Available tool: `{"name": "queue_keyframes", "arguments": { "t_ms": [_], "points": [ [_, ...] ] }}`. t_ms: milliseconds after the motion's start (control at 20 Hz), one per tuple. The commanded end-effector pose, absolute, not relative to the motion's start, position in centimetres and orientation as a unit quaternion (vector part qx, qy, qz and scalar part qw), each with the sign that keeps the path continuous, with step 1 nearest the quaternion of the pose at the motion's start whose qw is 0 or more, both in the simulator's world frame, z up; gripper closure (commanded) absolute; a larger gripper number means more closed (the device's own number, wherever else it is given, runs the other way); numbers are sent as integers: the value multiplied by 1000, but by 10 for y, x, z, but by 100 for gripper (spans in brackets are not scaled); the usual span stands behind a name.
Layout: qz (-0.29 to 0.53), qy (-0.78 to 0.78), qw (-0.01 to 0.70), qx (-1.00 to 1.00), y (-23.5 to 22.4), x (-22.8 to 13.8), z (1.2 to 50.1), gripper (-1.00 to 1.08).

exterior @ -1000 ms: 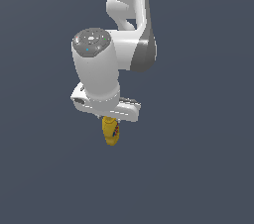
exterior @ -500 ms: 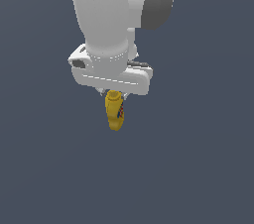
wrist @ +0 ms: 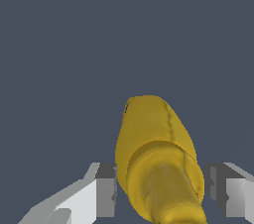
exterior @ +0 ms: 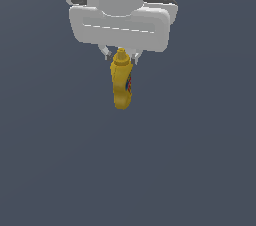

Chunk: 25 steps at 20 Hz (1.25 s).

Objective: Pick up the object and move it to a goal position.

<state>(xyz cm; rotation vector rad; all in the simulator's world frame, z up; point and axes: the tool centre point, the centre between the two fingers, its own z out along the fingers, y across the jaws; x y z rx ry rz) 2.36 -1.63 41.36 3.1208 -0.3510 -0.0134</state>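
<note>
The yellow squeeze bottle [exterior: 121, 84] hangs in the air below my gripper [exterior: 120, 56], nozzle cap up between the fingers and a red-and-blue label on its side. The gripper is shut on the bottle's upper part. In the wrist view the bottle [wrist: 155, 153] points away from the camera, and the gripper [wrist: 165, 192] has one finger on each side of its neck. The white hand [exterior: 122, 25] hides the tops of the fingers in the exterior view.
A plain dark grey surface [exterior: 60, 170] fills the background in both views. No other objects, containers or edges show.
The arm has come closer to the exterior camera and looks larger. The bottle has risen in that view and stays held in the gripper.
</note>
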Motion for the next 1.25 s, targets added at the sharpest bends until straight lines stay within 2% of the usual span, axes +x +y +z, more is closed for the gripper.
{"name": "queue_keyframes", "arguments": {
  "t_ms": [0, 300, 600, 1200],
  "points": [
    [0, -112, 0, 994, -10, 17, 445, 108],
    [0, -112, 0, 994, 2, 4, 502, 108],
    [0, -112, 0, 994, 10, -2, 537, 108],
    [0, -112, 0, 994, 15, -5, 558, 108]
  ]
}}
